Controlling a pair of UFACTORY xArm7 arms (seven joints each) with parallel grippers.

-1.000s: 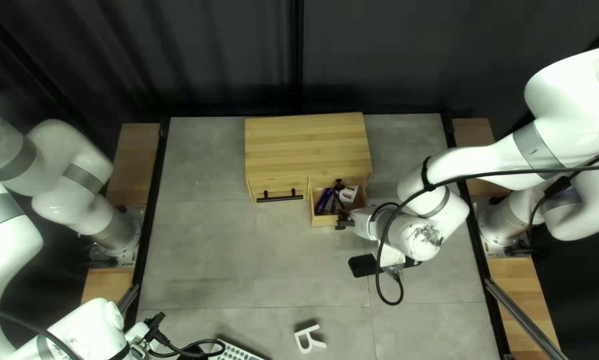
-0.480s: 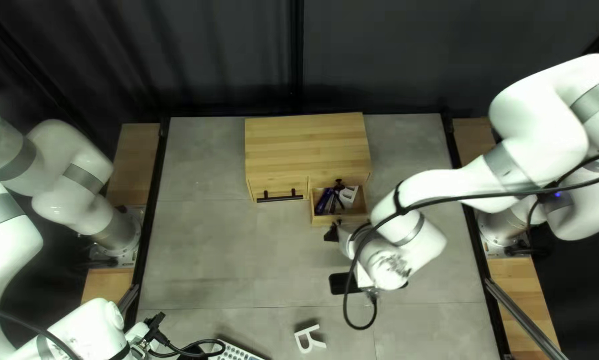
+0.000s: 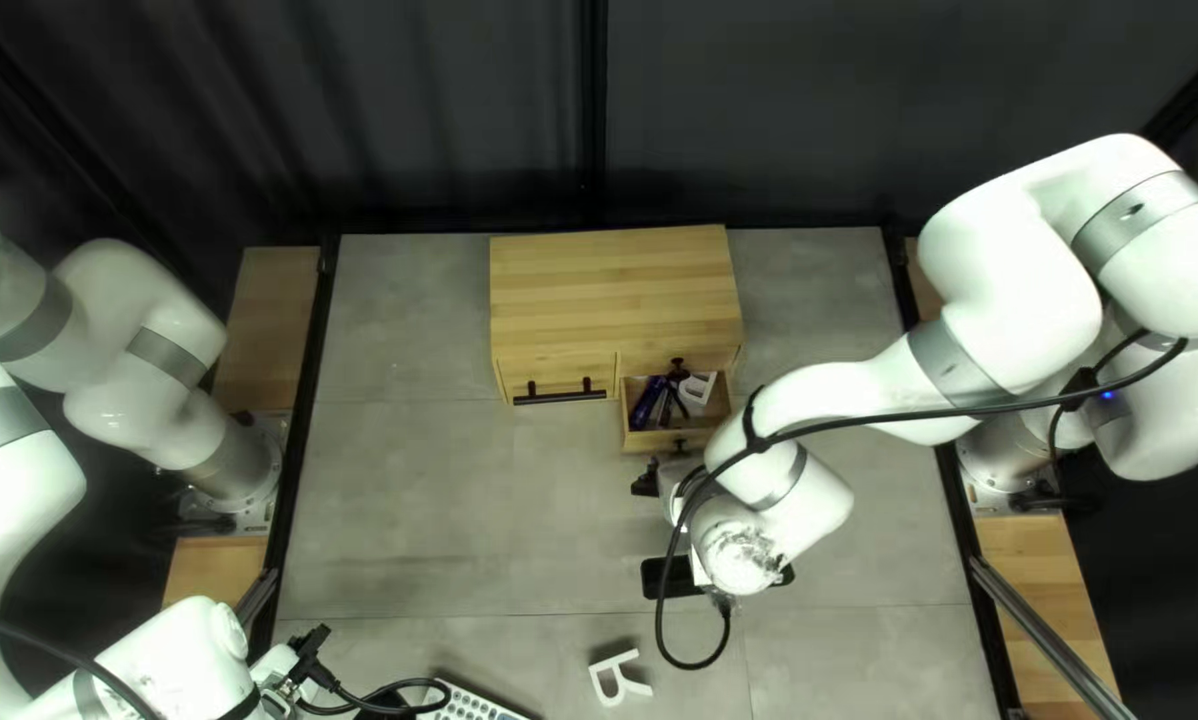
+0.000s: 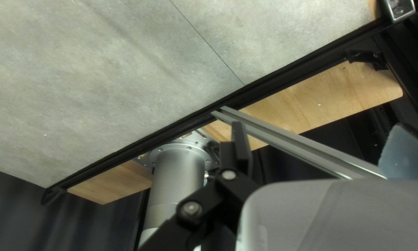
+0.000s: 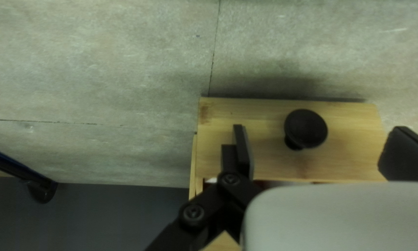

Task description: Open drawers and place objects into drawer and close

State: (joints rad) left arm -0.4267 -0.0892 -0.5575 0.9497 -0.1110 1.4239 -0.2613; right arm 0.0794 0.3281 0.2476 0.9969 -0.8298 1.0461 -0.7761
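Open drawer (image 3: pixel 702 440): you have it pulled out at the cabinet's near side, in the same spot as a second ago.
Contents: in it you see a blue-violet item (image 3: pixel 647 403), a black item with thin legs (image 3: pixel 678 387) and a white item (image 3: pixel 696 388), all unshifted.
Drawer knob (image 5: pixel 305 128): black, on the drawer front; in your right wrist view it shows in the gap ahead of the fingers, touching neither.
Right end effector (image 3: pixel 646 480): wide and holding nothing; it has slid toward 8 o'clock, from the drawer's front edge to just off it at 7 o'clock.
Cabinet (image 3: pixel 612 287): at the drawer's 11 o'clock, unmoved.
Closed drawer (image 3: pixel 559 371): at 9 o'clock, black bar handle (image 3: pixel 559 395) across its front.
White letter (image 3: pixel 610 687): flat on your desk (image 3: pixel 412 507), between 6 and 7 o'clock, unmoved.
White keyed item (image 3: pixel 472 707): at 7 o'clock, partly cut off.
Left end effector (image 3: pixel 311 650): at 8 o'clock, wide, holding nothing, unmoved.
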